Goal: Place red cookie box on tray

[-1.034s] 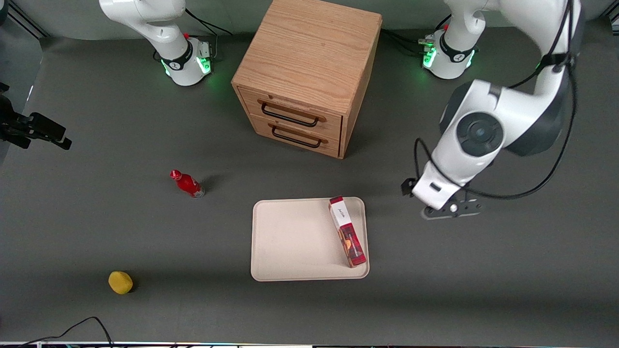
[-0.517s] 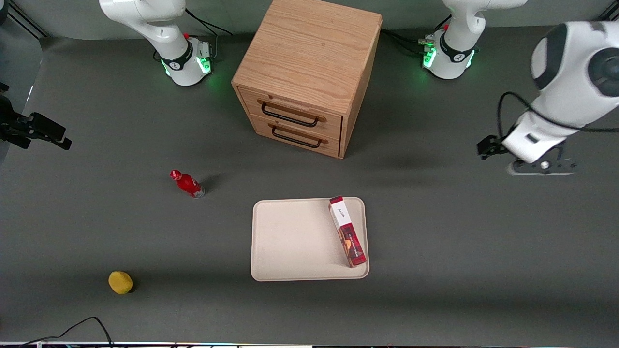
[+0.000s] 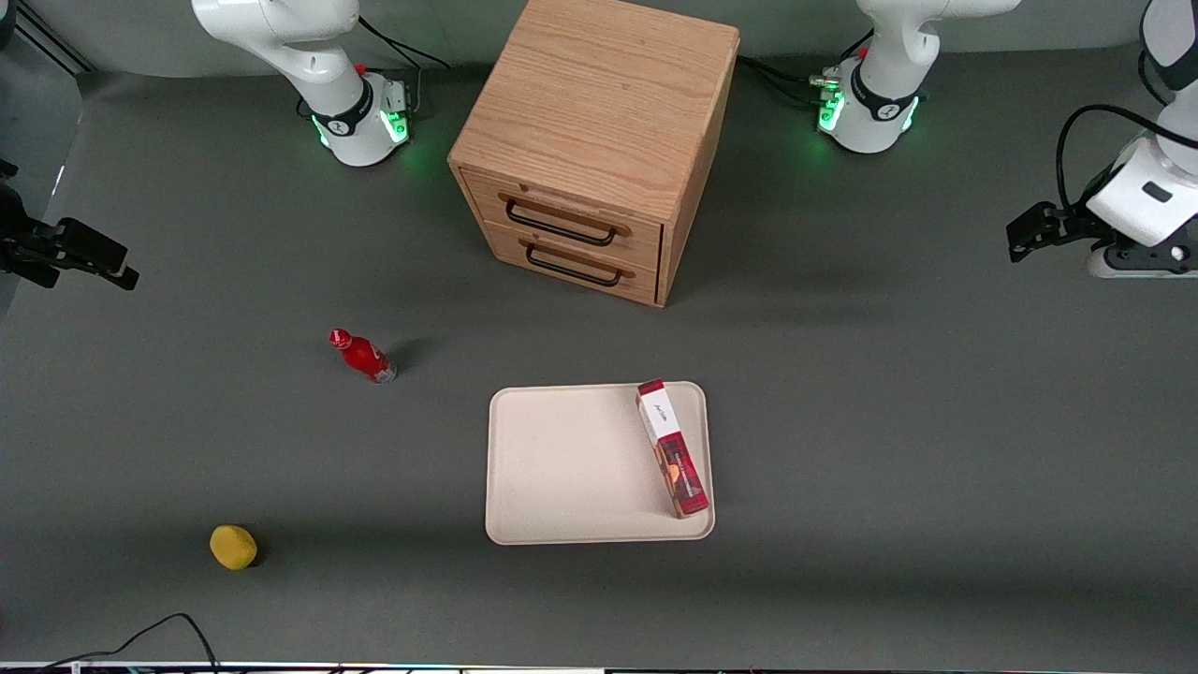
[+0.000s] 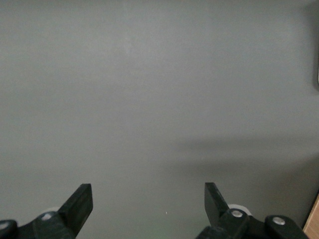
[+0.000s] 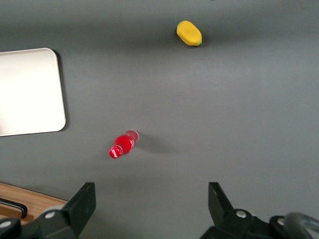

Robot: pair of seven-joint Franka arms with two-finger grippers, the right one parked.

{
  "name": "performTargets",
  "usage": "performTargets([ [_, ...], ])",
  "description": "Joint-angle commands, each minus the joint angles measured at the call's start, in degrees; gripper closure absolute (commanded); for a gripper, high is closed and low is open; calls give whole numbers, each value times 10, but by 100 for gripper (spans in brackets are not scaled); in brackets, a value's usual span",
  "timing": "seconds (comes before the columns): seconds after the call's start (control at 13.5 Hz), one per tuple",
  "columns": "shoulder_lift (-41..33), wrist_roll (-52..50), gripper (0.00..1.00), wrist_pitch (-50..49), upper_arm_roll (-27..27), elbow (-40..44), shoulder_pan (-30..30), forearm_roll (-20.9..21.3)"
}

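Observation:
The red cookie box (image 3: 672, 449) lies flat in the cream tray (image 3: 562, 468), along the tray's edge toward the working arm's end, with its white label end pointing to the drawer cabinet. A corner of the tray (image 5: 30, 89) also shows in the right wrist view. My gripper (image 3: 1137, 270) hangs high at the working arm's end of the table, well away from the tray. In the left wrist view the gripper (image 4: 148, 191) is open, its two dark fingertips (image 4: 79, 199) wide apart over bare grey tabletop with nothing between them.
A wooden two-drawer cabinet (image 3: 590, 140) stands farther from the camera than the tray. A small red bottle (image 3: 363, 356) and a yellow object (image 3: 233, 547) lie toward the parked arm's end. A black cable (image 3: 140, 637) runs by the near table edge.
My gripper has swung away from beside the tray, toward the working arm's end of the table and farther from the camera. The box and tray have not moved.

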Motion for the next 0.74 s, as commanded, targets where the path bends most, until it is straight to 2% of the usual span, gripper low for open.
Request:
performTargets([
  [0.0, 10, 2, 0, -18, 44, 23, -44, -2],
  [0.3, 10, 11, 0, -27, 52, 42, -50, -7],
  [0.66, 15, 16, 0, -88, 48, 98, -51, -9],
])
